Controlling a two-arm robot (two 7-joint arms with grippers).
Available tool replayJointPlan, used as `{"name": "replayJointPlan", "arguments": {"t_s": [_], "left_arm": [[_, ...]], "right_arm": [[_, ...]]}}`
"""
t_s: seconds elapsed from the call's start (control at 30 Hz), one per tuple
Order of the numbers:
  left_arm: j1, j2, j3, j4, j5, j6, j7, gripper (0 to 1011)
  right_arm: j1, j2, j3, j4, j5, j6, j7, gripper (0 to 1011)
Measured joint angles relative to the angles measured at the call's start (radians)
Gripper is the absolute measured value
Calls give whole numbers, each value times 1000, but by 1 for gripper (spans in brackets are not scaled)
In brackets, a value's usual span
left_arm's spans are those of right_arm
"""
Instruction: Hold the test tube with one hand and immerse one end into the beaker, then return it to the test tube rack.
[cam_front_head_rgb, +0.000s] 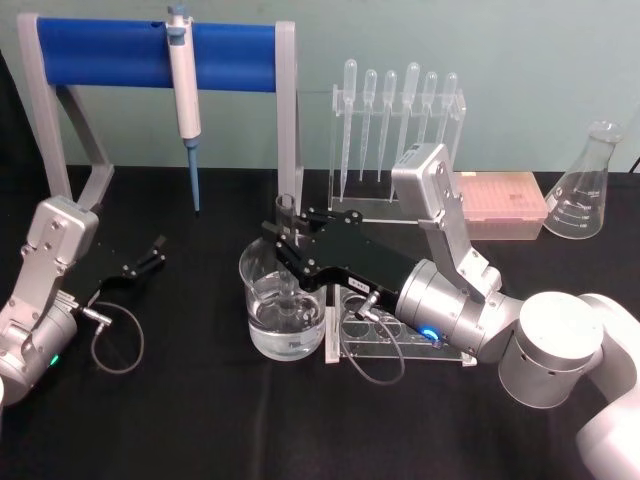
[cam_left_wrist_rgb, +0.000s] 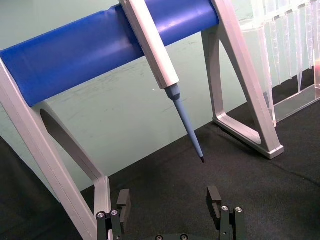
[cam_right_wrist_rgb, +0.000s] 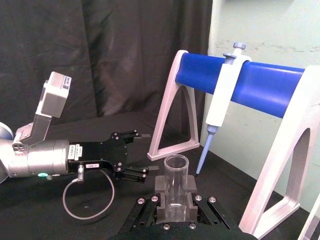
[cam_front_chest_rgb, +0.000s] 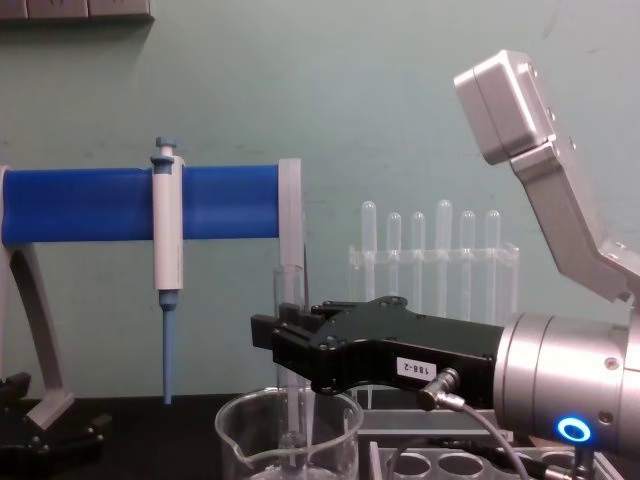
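I have the right gripper (cam_front_head_rgb: 287, 245) carrying the test tube (cam_front_head_rgb: 286, 212) upright, jaws pinched on it, its lower end down inside the beaker (cam_front_head_rgb: 255, 305) at the worktop's front middle, the rack (cam_front_head_rgb: 350, 335) just right of it, while the left gripper (cam_front_head_rgb: 152, 255) rests, jaws spread, near the left edge.

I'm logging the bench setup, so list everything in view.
test tube: 1, clear, held upright, lower end in the beaker
beaker: 1, clear, table centre
test tube rack: 1, clear, right of beaker
micropipette: 1, white-blue, hanging on stand
stand: 1, blue bar, back left
plastic pipettes: 6, clear, back rack
box: 1, pinkish, back right
flask: 1, clear, far right
table: 1, black, beneath everything
left gripper: 1, black, open, left
right gripper: 1, black, gripping the test tube
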Motion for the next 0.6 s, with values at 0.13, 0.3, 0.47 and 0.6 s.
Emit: {"name": "replayJointPlan", "arguments": {"t_s": [0.13,0.3,0.47,0.6], "left_arm": [[0,0,0,0,0,0,0,1000],[0,0,0,0,0,0,0,1000],[0,0,0,0,0,0,0,1000],[0,0,0,0,0,0,0,1000]], "right_arm": [[0,0,0,0,0,0,0,226],[0,0,0,0,0,0,0,226],[0,0,0,0,0,0,0,226],[0,0,0,0,0,0,0,226]]}}
